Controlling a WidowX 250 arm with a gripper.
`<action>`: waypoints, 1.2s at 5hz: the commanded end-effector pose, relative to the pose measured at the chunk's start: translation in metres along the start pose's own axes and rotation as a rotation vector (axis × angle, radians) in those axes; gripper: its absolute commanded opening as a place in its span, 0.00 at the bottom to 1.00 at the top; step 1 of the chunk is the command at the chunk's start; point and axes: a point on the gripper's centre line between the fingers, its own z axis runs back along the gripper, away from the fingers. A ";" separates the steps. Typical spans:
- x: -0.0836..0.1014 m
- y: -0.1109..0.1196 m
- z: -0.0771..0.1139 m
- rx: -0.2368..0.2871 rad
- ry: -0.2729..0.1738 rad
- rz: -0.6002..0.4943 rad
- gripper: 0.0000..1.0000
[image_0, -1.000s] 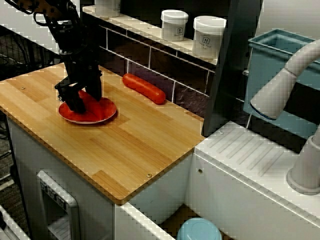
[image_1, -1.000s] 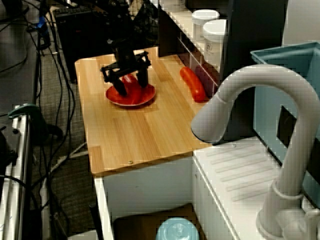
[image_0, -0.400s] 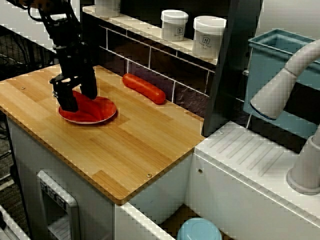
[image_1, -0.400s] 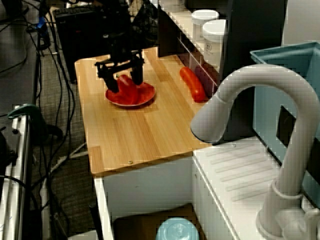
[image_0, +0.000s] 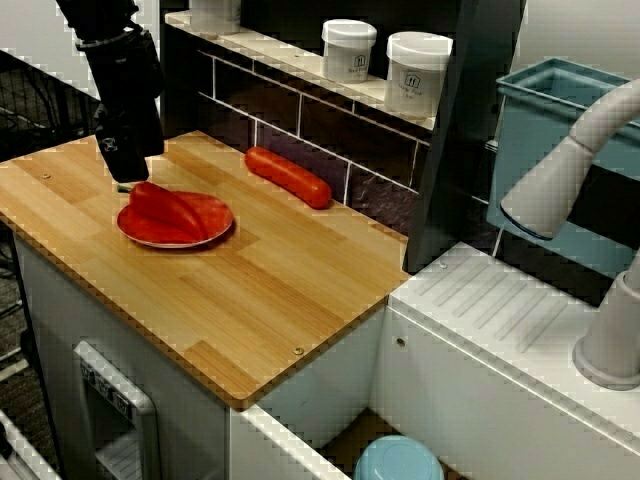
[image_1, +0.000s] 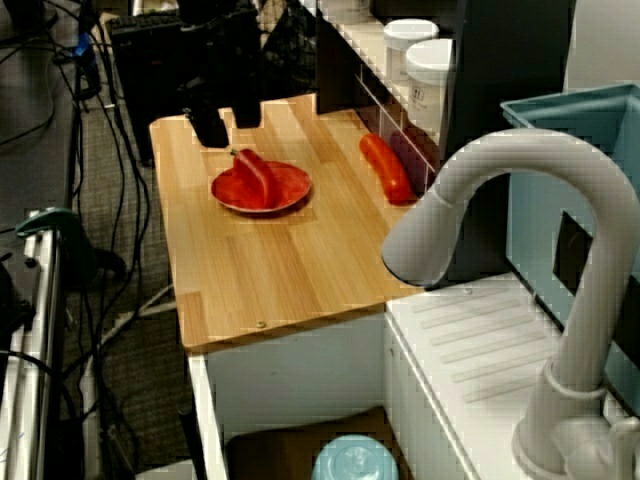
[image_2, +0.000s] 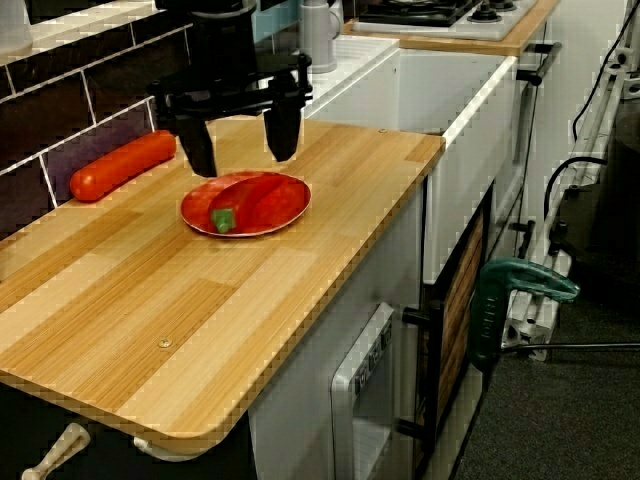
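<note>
A red pepper (image_0: 165, 210) with a green stem lies on a red plate (image_0: 216, 227) on the wooden counter (image_0: 270, 300). My black gripper (image_0: 128, 168) hangs open just above and behind the plate, holding nothing. In the view over the faucet the gripper (image_1: 228, 125) is past the far rim of the plate (image_1: 291, 194), clear of the pepper (image_1: 255, 178). From the counter's end, the gripper (image_2: 243, 155) shows two spread fingers (image_2: 201, 155) over the plate (image_2: 290, 205) and pepper (image_2: 240, 203).
A red sausage (image_0: 288, 177) lies along the dark tiled wall. White jars (image_0: 417, 73) stand on the shelf above it. A grey faucet (image_0: 560, 180) and white sink top (image_0: 500, 320) sit to the right, with a teal bin (image_0: 560, 110) behind. Cables (image_1: 110, 150) hang beside the counter.
The gripper, which was down on the plate around the pepper, has lifted up and back, leaving the pepper lying on the plate.
</note>
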 end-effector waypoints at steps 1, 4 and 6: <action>-0.004 -0.013 0.033 0.248 0.022 0.453 1.00; -0.006 -0.006 0.030 0.319 0.120 1.200 1.00; 0.021 -0.010 0.024 0.384 0.076 1.402 1.00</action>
